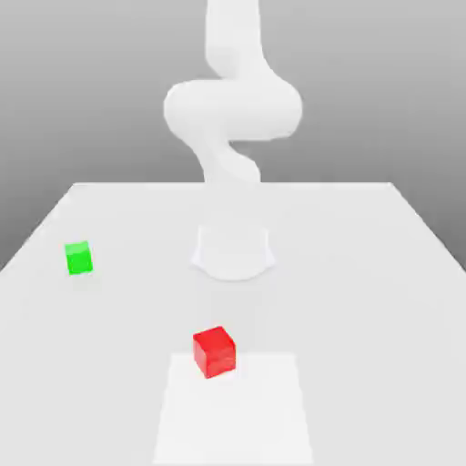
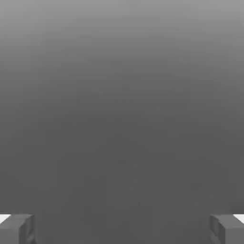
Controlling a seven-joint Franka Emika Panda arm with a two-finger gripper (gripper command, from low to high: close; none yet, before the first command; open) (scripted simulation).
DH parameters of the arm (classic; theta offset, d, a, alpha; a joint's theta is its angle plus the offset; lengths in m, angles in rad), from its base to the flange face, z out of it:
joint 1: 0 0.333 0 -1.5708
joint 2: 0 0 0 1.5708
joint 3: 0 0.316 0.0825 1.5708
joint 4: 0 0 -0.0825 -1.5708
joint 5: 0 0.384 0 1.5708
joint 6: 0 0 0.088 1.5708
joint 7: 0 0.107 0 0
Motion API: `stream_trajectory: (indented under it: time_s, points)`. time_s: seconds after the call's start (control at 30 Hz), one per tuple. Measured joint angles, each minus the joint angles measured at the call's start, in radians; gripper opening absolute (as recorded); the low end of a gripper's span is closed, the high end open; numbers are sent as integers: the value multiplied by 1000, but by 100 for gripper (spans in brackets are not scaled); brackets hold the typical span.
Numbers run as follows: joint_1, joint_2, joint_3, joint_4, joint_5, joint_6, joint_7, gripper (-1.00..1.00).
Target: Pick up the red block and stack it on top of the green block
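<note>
My gripper [image 2: 122,228] is spread wide, holding nothing, facing blank grey backdrop. The red block [image 1: 214,352] and green block [image 1: 79,258] sit well apart on the table [image 1: 364,273], neither between my fingers [image 2: 16,228].

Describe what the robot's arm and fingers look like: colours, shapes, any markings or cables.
The arm is plain white, made of thick rounded segments, rising from a round white base on the table. No cables or markings show on it. In the hand view, the fingers are grey, blocky and square-edged, with white patches at their outer upper corners.
</note>
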Motion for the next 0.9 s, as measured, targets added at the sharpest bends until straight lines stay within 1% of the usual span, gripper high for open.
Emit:
stream_trajectory:
  time_s: [0.3,0.5,0.63,0.73,0.8,0.9]
  points:
    - [-120,277,92,-270,63,217,367,0]
    - [-187,458,149,-446,79,360,626,0]
    - [-230,577,181,-562,72,454,808,0]
    - [-245,682,179,-577,24,541,880,0]
    - [-248,755,160,-570,-40,603,928,0]
    - [-181,864,72,-555,-130,695,994,0]
